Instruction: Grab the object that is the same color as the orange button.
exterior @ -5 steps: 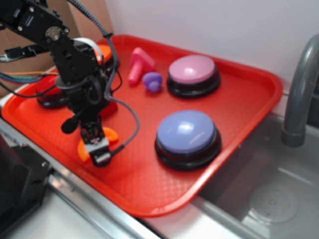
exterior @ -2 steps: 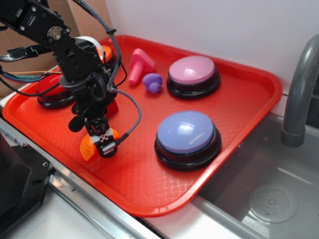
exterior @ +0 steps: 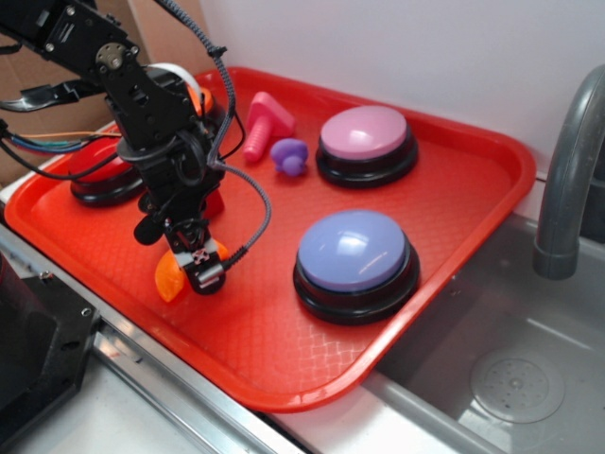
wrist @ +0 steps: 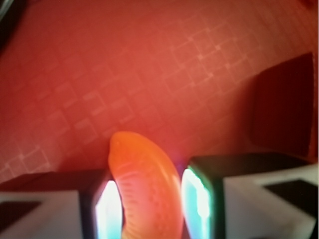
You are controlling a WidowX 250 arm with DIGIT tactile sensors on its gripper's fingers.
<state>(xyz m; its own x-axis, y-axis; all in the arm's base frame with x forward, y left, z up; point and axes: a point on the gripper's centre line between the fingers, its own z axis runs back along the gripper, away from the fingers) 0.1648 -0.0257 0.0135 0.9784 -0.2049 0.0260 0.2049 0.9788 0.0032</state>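
1. With the orange crescent [wrist: 147, 191] sitting between my two fingers [wrist: 199, 201] on the red tray [exterior: 454, 218], my gripper [exterior: 194, 265] brackets it, apparently pinched, though I cannot tell whether the pads truly clamp.
2. Reaching looks done; what remains, I judge, is confirming the squeeze and lifting.
3. Its match, the orange button [exterior: 197, 98], is mostly hidden behind my arm at the tray's back.
4. Straight up is free; the tray's near rim is close, and the blue button [exterior: 354, 251] stands apart to one side.
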